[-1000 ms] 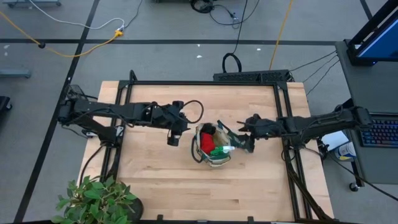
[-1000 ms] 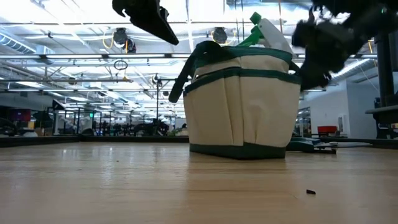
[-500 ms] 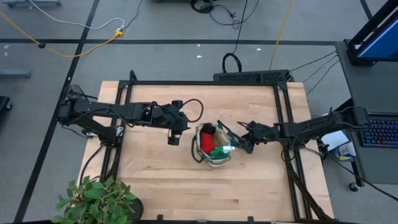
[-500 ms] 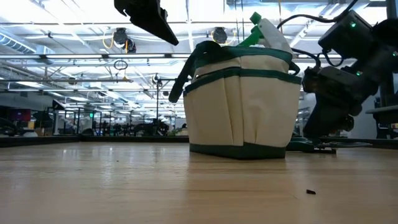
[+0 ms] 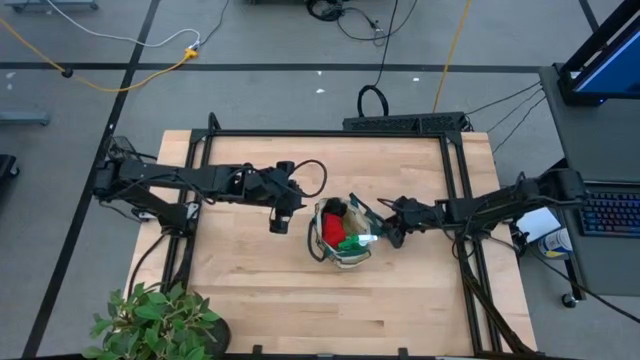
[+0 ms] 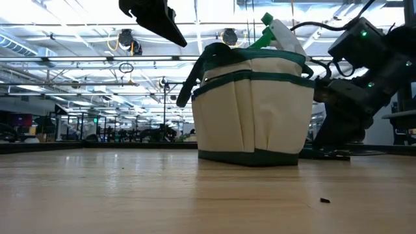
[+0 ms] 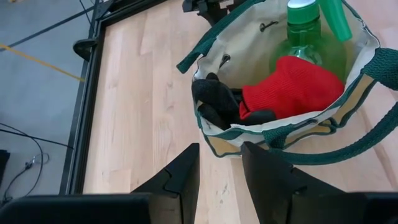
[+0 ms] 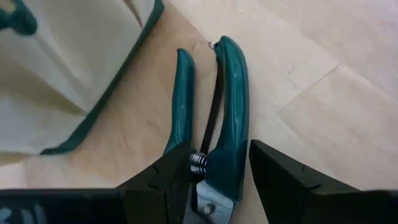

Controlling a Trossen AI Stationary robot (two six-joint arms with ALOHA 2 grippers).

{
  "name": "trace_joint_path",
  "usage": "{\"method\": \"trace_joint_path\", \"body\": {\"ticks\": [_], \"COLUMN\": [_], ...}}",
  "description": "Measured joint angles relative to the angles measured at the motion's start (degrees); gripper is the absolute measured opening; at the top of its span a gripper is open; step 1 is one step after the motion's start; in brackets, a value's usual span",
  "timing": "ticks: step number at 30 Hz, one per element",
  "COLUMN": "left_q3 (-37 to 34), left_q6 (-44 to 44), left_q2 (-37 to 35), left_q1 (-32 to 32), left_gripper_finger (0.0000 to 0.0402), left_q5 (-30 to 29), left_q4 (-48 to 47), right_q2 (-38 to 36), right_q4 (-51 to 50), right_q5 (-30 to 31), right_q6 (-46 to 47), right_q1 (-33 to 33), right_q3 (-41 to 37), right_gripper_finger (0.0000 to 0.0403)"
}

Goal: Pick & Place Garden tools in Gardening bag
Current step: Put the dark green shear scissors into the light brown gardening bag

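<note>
The gardening bag [image 5: 343, 236] stands upright on its base mid-table, beige with a green rim [image 6: 250, 107]. A green spray bottle [image 7: 311, 34] and a red-and-black glove [image 7: 283, 90] stick out of it. Green-handled pruning shears [image 8: 227, 112] lie flat on the table just to the right of the bag's foot. My right gripper [image 8: 217, 150] is low over them, open, with one finger on either side of the handles near the spring; whether it touches them I cannot tell. My left gripper [image 7: 219, 168] hangs open above the table left of the bag [image 5: 278, 222].
A leafy potted plant [image 5: 155, 320] stands at the table's near left corner. Black frame rails [image 5: 458, 190] run along the table's left, right and far sides. A small dark speck [image 6: 324, 200] lies on the wood near the front.
My right gripper has come down beside the bag's right side and rolled at the wrist, ending low over the shears on the table. The bag and its contents have stayed put.
</note>
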Motion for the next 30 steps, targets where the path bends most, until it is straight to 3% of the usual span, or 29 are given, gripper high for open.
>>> {"method": "trace_joint_path", "body": {"ticks": [4, 15, 23, 30], "left_q3": [-0.01, -0.01, -0.01, -0.03], "left_q6": [0.05, -0.04, -0.30, -0.60], "left_q2": [0.00, 0.00, 0.00, 0.00], "left_q1": [0.00, 0.00, -0.03, -0.02], "left_gripper_finger": [0.0127, 0.0127, 0.0127, 0.0127], "left_q5": [0.02, 0.02, 0.02, 0.02], "left_q4": [0.00, -0.03, -0.10, -0.13], "right_q2": [2.29, 3.04, 0.98, 0.06], "right_q4": [1.03, 4.57, 5.37, 9.34], "right_q5": [1.73, 1.30, -0.34, -4.49], "right_q6": [-2.29, -8.61, -8.14, -10.50], "right_q1": [-0.04, -0.07, -0.06, -0.02], "right_q3": [0.07, 0.06, -0.08, -0.09], "right_gripper_finger": [0.0134, 0.0000, 0.0002, 0.0078]}}
